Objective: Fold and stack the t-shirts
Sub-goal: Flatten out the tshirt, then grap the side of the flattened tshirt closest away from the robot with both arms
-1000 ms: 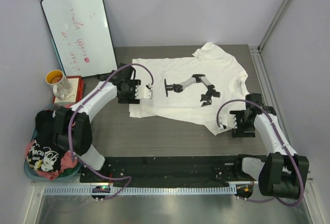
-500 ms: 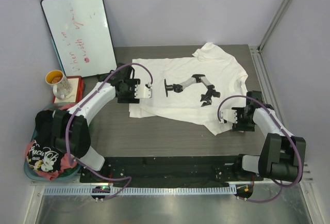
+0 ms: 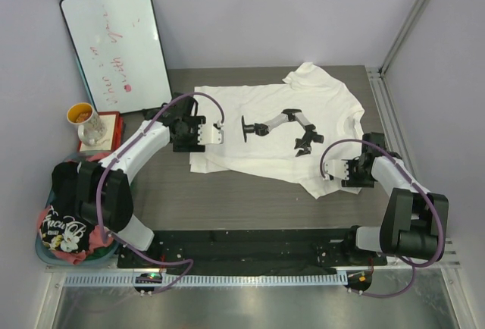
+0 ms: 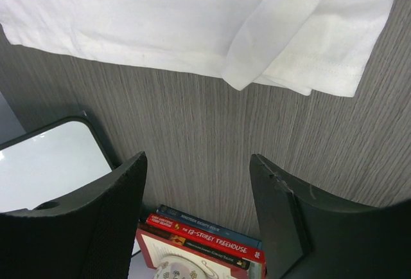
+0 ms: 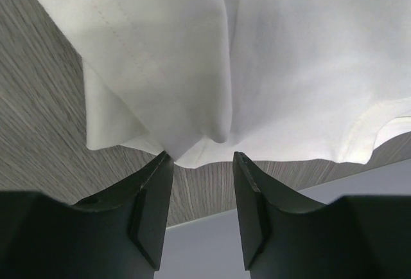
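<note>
A large white t-shirt (image 3: 265, 109) with a black chest graphic (image 3: 284, 128) lies spread on the grey table. My left gripper (image 3: 217, 133) hovers open at its left near corner; in the left wrist view that folded corner (image 4: 295, 60) lies beyond the open left gripper (image 4: 198, 158), apart from it. My right gripper (image 3: 327, 171) is at the shirt's right near corner. In the right wrist view its jaws stand apart, and the right gripper (image 5: 202, 155) meets the bunched white hem (image 5: 212, 118) just at the tips. A black t-shirt with pale lettering (image 3: 64, 227) and a pink-red one (image 3: 97, 242) lie in the basket.
The teal-rimmed basket (image 3: 42, 252) sits at the near left. A whiteboard (image 3: 117, 48) leans at the back left. A mug (image 3: 85, 120) stands on a stack of books (image 3: 114, 124), also seen as books (image 4: 205, 237). A metal rail (image 3: 390, 117) runs along the right edge.
My right gripper has moved down and a little farther away onto the shirt's near right corner, and its jaws have narrowed. The left arm has barely moved.
</note>
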Action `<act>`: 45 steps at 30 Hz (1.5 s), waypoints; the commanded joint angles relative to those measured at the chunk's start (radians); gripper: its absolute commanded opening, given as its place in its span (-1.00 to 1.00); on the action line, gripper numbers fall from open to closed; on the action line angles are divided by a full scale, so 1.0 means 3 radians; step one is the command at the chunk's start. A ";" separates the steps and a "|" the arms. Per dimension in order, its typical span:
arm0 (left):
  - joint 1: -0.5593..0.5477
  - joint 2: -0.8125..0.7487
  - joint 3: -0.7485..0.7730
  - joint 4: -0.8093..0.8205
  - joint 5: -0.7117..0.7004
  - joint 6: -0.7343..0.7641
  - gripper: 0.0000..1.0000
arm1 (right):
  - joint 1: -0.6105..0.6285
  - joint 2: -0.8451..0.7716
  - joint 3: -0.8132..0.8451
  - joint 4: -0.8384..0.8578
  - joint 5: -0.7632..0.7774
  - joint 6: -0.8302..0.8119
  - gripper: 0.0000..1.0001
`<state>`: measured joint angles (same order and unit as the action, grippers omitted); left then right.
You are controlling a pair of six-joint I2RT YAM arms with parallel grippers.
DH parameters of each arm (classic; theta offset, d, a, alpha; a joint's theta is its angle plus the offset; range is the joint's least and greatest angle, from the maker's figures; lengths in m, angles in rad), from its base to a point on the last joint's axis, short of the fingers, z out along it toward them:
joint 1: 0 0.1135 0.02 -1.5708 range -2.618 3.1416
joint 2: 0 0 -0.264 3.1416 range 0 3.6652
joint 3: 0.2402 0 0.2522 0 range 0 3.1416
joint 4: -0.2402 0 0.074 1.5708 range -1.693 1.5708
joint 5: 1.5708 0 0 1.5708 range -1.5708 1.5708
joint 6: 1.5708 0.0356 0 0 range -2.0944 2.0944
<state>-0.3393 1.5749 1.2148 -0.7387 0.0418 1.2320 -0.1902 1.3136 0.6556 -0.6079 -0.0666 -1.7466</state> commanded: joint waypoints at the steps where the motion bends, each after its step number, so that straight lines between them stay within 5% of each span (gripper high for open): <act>1: 0.0011 -0.0121 0.0062 -0.0053 -0.0011 -0.0067 0.32 | -0.0010 -0.0037 0.0029 0.0052 -0.0074 -0.0099 -0.07; 23: 0.0011 -0.0070 0.0072 -0.0043 -0.0001 -0.0052 0.32 | 0.0000 -0.0288 -0.0125 -0.0162 -0.0192 -0.0334 0.00; 25: 0.0011 -0.0055 0.0082 -0.0043 0.0009 -0.0042 0.32 | 0.0010 -0.0288 -0.0140 -0.0162 -0.0202 -0.0355 -0.06; 32: 0.0011 -0.0009 0.0103 -0.0043 0.0040 -0.0047 0.32 | 0.0046 -0.0217 -0.0120 -0.0050 -0.0172 -0.0273 -0.98; 40: 0.0016 -0.0024 -0.0025 -0.0196 0.0131 0.0015 0.18 | 0.0051 -0.0314 0.0151 -0.0024 -0.0208 -0.0237 -0.98; 45: 0.0057 -0.0009 -0.0081 -0.0493 0.0489 0.0356 0.34 | 0.0066 -0.0293 0.0264 -0.0060 -0.0208 -0.0253 -0.98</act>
<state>-0.3351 1.5753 1.2037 -0.7887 0.0837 1.2560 -0.1772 1.2457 0.6903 -0.6262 -0.1188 -1.8252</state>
